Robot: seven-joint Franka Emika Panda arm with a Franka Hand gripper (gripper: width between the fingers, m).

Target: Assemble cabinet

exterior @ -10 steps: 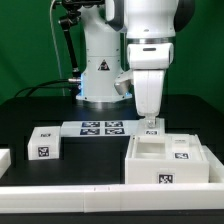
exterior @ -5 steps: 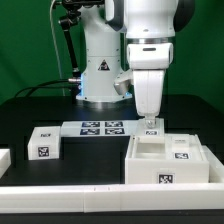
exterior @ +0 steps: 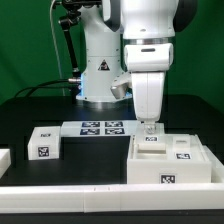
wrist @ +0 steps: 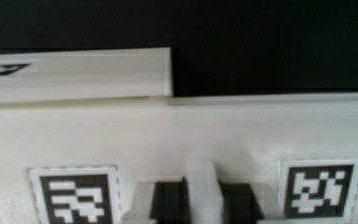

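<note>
Exterior view: fingers (exterior: 149, 124) are down on the far wall of the cabinet (exterior: 168, 160), a white box with open compartments and black-and-white square tags (exterior: 167, 180), sitting on the dark surface (exterior: 25, 115) at the exterior view's right; I'd call this the sliding step. Wrist view: fingers (wrist: 165, 203) straddle a thin white rib between two tags, clamped on it. Next move is to finish sliding it into place, then let go.
</note>
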